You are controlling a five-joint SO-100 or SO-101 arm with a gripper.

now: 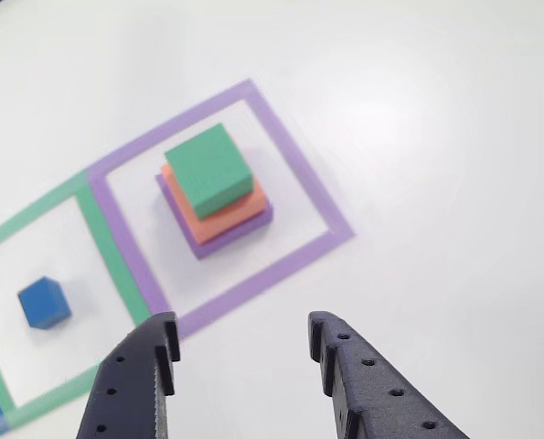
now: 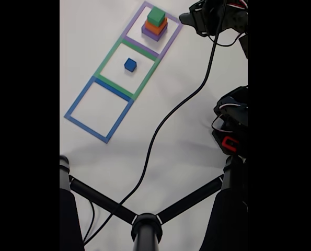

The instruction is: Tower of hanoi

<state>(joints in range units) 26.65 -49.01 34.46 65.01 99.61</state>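
A green cube tops an orange cube and a purple cube, stacked inside the purple square outline; the same stack stands at the top of the fixed view. The small dark blue cube sits alone inside the green square outline, and it shows as a dark blue cube in the fixed view. My gripper hovers open just outside the purple outline's near edge, nothing between its black fingers. In the fixed view the gripper is right of the stack.
A blue square outline lies below the green one on the white table. A black cable runs across the table from the arm. Black tripod-like bars cross the bottom, and the arm's base sits at right.
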